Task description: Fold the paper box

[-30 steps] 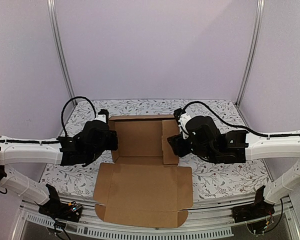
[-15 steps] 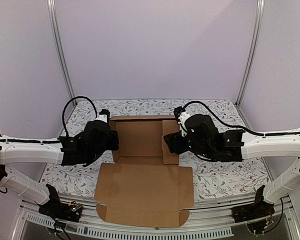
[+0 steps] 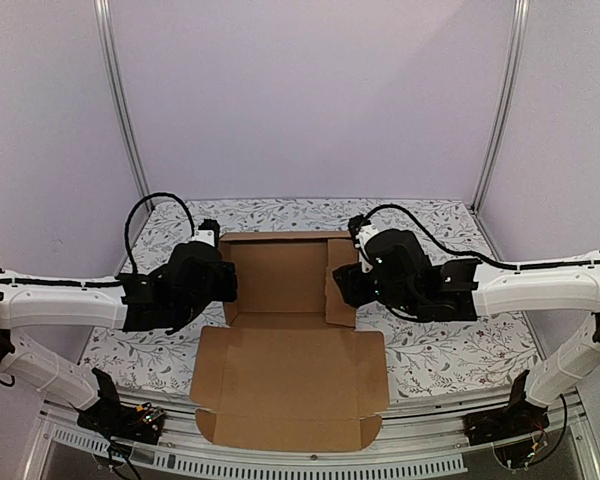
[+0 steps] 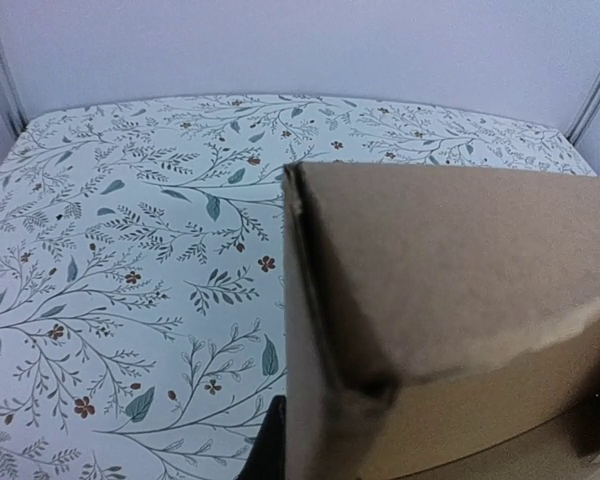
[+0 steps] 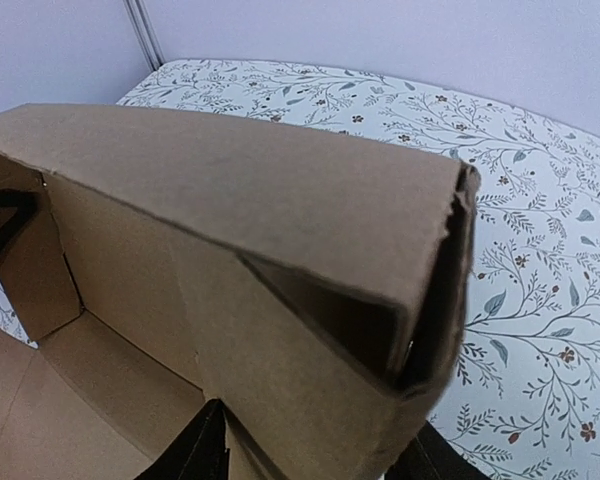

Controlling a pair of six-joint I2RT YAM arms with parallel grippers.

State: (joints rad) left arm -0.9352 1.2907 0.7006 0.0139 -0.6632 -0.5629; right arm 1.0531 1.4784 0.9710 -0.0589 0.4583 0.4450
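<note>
Shifted slightly inward, the right claw straddles the right wall of the paper box; whether it pinches is unclear. The left claw, pressed together, sits at the left wall. The box rests on the counter between both claws.

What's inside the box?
Just its bare brown floor; nothing lies in the box. Its raised sides, with the left claw and right claw at them, cover the floor's edges.
</note>
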